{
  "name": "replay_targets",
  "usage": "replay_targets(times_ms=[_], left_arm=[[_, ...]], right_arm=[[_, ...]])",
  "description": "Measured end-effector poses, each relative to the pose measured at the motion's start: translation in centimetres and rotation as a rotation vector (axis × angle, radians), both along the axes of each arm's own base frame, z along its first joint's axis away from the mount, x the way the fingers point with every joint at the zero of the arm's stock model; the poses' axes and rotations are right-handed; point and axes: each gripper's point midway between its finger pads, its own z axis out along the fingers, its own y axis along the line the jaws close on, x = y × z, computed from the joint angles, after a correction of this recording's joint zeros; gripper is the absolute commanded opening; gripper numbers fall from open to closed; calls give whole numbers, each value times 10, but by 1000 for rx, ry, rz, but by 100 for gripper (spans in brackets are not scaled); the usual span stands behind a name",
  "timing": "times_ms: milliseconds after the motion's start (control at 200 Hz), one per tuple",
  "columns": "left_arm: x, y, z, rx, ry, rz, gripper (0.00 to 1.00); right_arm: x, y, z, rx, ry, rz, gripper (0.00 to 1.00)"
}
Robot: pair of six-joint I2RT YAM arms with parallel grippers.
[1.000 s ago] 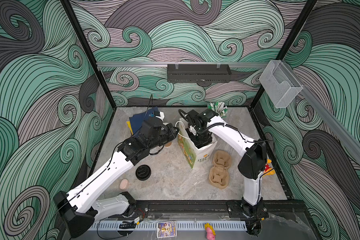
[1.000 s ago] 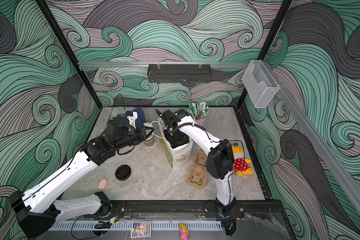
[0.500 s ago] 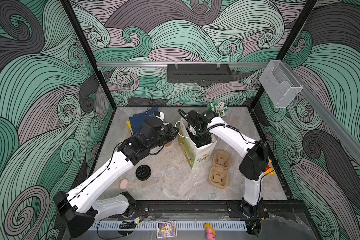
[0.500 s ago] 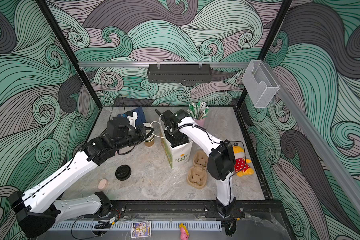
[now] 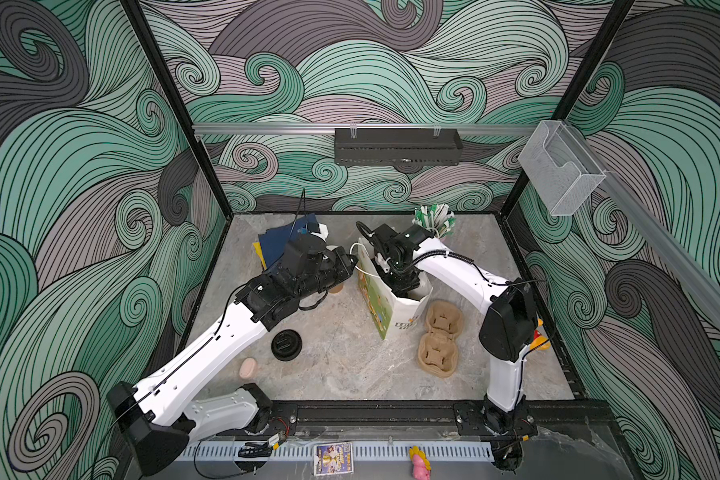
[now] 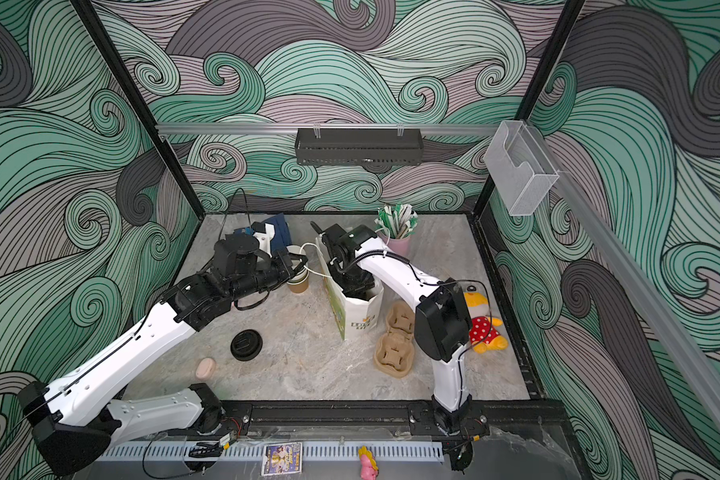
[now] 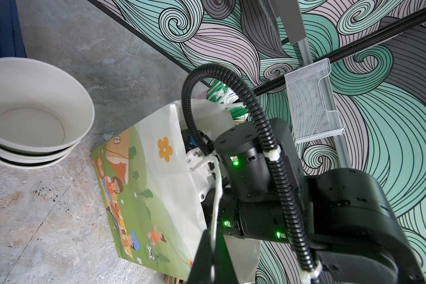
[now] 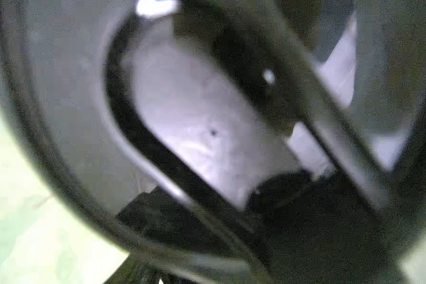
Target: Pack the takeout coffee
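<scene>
L tool (image 7: 213, 248) pinches thin white cord handle (image 7: 217, 191) on paper bag (image 7: 153, 177).

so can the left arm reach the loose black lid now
Probably not yet: the left gripper is shut on the bag handle and would have to let go first; the black lid itself lies uncovered.

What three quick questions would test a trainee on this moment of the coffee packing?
1. True or false: the black lid lies on the table, not on any cup.
2. What is the left gripper shut on? A) the white handle of the paper bag; B) a straw; C) the cup carrier.
3. Fill in: the right arm reaches down into the ____.

Key: 1 true; 2 A; 3 paper bag.
</scene>
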Motion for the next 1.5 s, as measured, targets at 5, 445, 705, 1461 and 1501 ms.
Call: replay_targets(times_ms=[5,445,705,1461,1501], left_arm=[[0,0,0,0,0,0,0],[0,2,-2,8,4,8,0],[0,2,-2,9,5,8,0],[-1,3,-7,23,21,8,0],[-1,3,-7,23,21,8,0]], right_arm=[[0,0,0,0,-1,0,49],[-15,-13,33,2,-27,-19,49],[-13,-8,28,20,-41,-39,47],[-9,-1,-3,29,-91,-70,46],[-9,-1,-2,28,-90,-71,46]])
